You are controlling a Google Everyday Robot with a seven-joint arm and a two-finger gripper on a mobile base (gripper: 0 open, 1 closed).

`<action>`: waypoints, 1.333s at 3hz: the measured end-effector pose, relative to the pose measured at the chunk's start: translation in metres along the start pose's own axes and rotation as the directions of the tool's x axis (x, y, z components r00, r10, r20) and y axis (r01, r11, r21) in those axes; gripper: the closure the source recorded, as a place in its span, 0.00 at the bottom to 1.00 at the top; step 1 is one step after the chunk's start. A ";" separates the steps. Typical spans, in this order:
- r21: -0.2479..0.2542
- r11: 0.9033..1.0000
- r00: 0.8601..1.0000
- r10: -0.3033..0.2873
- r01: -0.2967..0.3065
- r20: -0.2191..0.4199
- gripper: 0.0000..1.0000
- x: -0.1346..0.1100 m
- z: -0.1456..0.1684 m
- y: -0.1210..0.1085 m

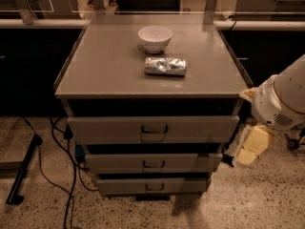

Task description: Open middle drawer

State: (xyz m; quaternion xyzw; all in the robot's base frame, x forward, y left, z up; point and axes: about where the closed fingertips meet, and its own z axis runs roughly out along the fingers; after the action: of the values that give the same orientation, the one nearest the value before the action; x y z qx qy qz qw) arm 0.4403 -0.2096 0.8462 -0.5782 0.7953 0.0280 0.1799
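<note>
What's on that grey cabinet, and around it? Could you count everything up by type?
Drawers: 3 (top drawer, middle drawer, bottom drawer)
White bowl: 1
Silvery packet: 1
Robot hand: 1, low beside the cabinet's right side
Total: 6

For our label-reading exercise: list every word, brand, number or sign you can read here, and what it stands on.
No text can be read anywhere.
Shiny packet: any print is too blurred to read.
Bowl, top drawer, middle drawer, bottom drawer: no writing shows.
Hand, low to the right of the cabinet: no label shows.
</note>
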 end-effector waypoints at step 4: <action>0.040 0.998 0.999 -0.053 0.053 0.012 0.00 0.035 0.134 -0.005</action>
State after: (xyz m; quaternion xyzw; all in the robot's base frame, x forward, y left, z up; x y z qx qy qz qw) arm 0.4697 -0.2096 0.7105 -0.5952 0.7789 0.0112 0.1973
